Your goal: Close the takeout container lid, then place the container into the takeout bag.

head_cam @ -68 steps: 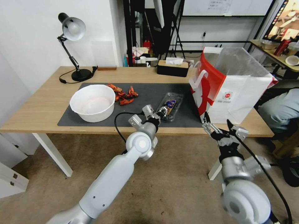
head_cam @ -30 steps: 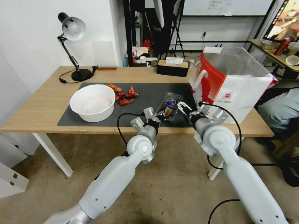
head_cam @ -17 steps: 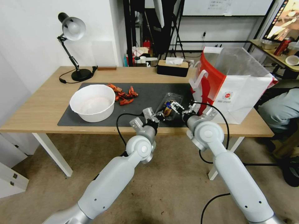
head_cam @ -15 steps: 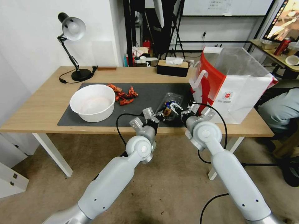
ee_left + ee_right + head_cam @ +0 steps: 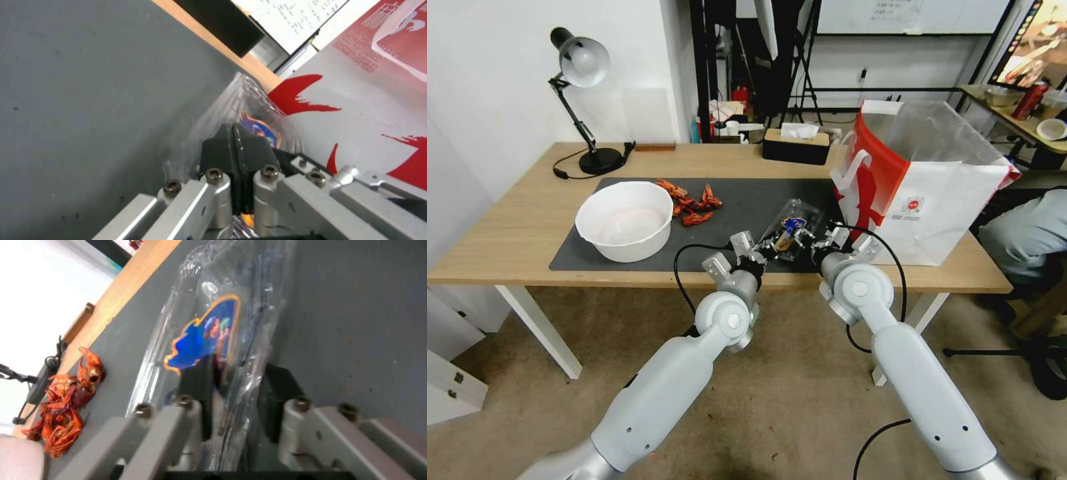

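The takeout container [image 5: 795, 219] is a clear clamshell lying tilted on the dark mat [image 5: 740, 197], just left of the takeout bag [image 5: 934, 200]. Its lid [image 5: 209, 326] carries an orange-and-blue sticker and lies against the base. My left gripper [image 5: 765, 248] is shut, its black pads pinching the near rim of the clear plastic [image 5: 242, 100]. From the bag side, my right gripper [image 5: 805, 239] closes on the container [image 5: 213, 290], with one pad [image 5: 198, 383] on the sticker face and the other against the opposite face. The white and red bag [image 5: 365, 110] stands right behind.
A big white bowl [image 5: 625, 220] sits on the mat's left end, with red crayfish [image 5: 690, 200] beside it. A desk lamp [image 5: 584, 87] and a tissue box [image 5: 797, 143] stand at the table's back. The table's front edge runs just below both grippers.
My right arm came down and in toward the container, and its fingers have come together on it. The left gripper stayed on the container's near rim.
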`<state>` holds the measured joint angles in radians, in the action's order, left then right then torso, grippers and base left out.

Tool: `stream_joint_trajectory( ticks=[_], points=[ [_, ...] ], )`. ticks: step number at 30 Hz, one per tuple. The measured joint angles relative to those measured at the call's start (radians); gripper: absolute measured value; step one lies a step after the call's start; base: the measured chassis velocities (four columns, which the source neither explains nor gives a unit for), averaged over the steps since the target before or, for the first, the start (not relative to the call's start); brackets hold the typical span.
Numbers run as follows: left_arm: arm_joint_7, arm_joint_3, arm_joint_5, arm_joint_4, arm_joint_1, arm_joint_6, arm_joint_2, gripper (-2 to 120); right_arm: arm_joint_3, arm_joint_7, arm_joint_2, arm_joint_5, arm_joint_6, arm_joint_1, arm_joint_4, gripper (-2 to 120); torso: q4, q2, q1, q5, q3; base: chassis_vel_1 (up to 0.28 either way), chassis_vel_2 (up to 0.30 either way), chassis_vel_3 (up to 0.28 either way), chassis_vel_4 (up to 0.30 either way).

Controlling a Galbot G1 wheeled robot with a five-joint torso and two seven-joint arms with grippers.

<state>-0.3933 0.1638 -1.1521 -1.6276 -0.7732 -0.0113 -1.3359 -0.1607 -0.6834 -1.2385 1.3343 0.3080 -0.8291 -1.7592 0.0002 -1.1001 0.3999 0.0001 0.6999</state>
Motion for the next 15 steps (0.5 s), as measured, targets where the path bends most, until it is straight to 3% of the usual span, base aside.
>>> stream_joint_trajectory(
  ticks=[7,11,15],
  points=[
    [0.012,-0.001,0.045,-0.007,0.001,0.015,0.006,0,-0.003,0.002,-0.001,-0.002,0.000,0.000,-0.001,0,0.0001,0.000,0.000,-0.0001,0.000,0.000,0.000,0.000,0.000],
    [0.027,-0.004,0.091,-0.022,-0.006,0.026,0.016,0,-0.004,0.002,-0.001,-0.003,0.001,-0.001,-0.002,0,0.0000,0.000,0.000,-0.0001,0.000,0.000,0.000,0.000,0.000],
    [0.059,-0.021,0.190,-0.071,-0.030,0.046,0.053,12,-0.005,0.002,-0.001,-0.006,0.001,-0.002,-0.003,0,-0.0002,0.000,0.000,-0.0001,0.000,0.000,0.000,0.000,0.000]
  ],
)
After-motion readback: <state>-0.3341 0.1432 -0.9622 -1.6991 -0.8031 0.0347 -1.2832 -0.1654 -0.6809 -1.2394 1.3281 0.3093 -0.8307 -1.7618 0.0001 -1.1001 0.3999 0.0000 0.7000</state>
